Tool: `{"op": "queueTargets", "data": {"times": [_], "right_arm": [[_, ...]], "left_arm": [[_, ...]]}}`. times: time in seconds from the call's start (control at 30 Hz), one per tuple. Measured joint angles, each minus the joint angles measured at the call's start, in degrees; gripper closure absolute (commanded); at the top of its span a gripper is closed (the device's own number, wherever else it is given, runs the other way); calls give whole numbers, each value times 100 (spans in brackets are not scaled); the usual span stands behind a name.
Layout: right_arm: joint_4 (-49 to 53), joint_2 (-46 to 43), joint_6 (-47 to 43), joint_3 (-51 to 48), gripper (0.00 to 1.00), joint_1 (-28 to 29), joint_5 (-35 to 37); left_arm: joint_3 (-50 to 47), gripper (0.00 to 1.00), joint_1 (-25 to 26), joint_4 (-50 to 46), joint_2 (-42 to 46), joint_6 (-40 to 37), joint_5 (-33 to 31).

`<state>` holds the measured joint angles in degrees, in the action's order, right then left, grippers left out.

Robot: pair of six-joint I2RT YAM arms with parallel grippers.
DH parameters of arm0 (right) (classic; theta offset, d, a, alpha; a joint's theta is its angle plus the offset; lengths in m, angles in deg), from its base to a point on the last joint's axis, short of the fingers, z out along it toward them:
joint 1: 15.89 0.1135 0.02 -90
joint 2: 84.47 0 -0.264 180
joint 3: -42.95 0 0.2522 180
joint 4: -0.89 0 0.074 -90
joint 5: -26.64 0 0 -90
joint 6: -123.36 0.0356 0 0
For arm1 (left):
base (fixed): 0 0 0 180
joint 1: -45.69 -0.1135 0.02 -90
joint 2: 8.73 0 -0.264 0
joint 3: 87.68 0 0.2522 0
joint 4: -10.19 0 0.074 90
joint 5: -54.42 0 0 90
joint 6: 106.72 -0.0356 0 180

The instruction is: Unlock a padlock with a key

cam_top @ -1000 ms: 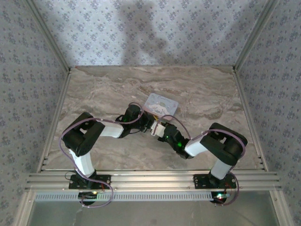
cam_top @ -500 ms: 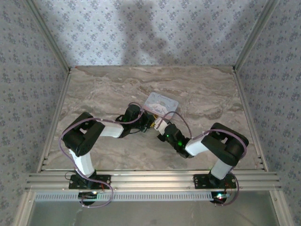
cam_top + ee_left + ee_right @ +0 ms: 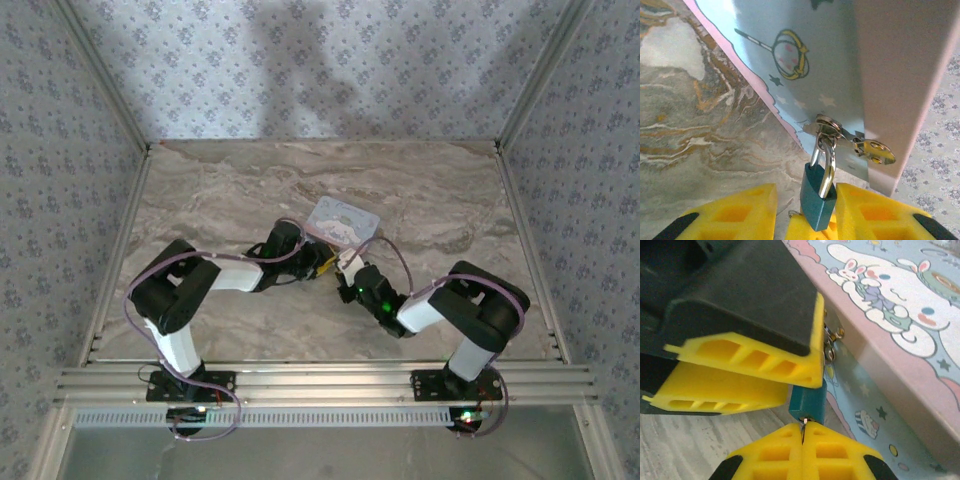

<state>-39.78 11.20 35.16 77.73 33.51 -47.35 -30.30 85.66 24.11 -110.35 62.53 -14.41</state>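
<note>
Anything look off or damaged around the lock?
Nothing stands out. The padlock hangs from the latch of the box, between the left gripper's spread fingers. The right gripper pinches the key at the padlock's underside. No damage or spills visible.

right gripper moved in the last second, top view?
Yes. The right gripper edged up the picture, closer to the box, which stayed put.

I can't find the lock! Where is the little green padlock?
In the left wrist view the teal padlock hangs from the clasp of the box, bottom middle, between the left gripper's yellow fingers.
</note>
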Motion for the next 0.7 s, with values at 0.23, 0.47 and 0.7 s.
{"op": "queueTargets", "data": {"times": [0.23,0.47,0.7], "right_arm": [[-267,-7,826,-223,100,-28,-170],[-422,-101,2000,-442,100,-260,-734],[-544,-155,3204,-551,93,-555,-1294]], "left_arm": [[0,57,-149,-723,588,-461,-203],[44,56,-568,-1394,1119,-1075,-367],[887,56,-944,-2455,1130,-2214,-393]]}}
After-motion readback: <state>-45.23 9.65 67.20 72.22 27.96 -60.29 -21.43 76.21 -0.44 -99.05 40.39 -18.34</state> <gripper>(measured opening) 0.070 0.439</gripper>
